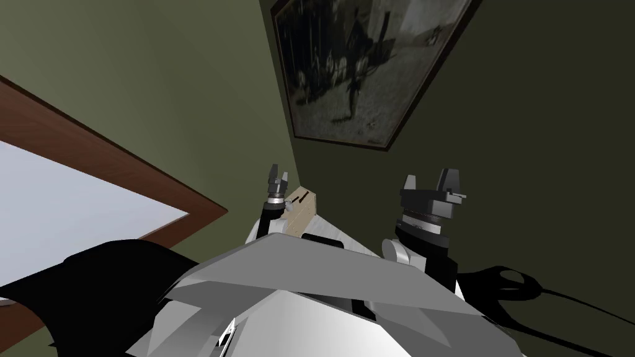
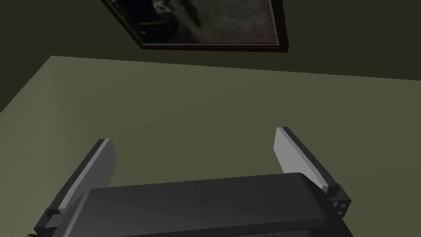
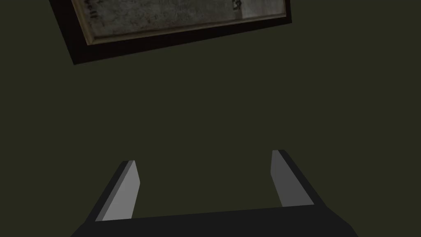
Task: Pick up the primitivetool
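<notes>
The left light grey two-bladed pincer (image 1: pixel 277 178), near a tan slotted block (image 1: pixel 302 209), and the right pincer (image 1: pixel 432 181) both stand raised with blades apart; where the tool lies I cannot tell.

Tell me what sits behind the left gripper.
Just behind the left gripper, jaws open, stands a pale tan block with a dark slot, by the green wall. Its lower part is covered by the left arm, so what it rests on is hidden.
</notes>
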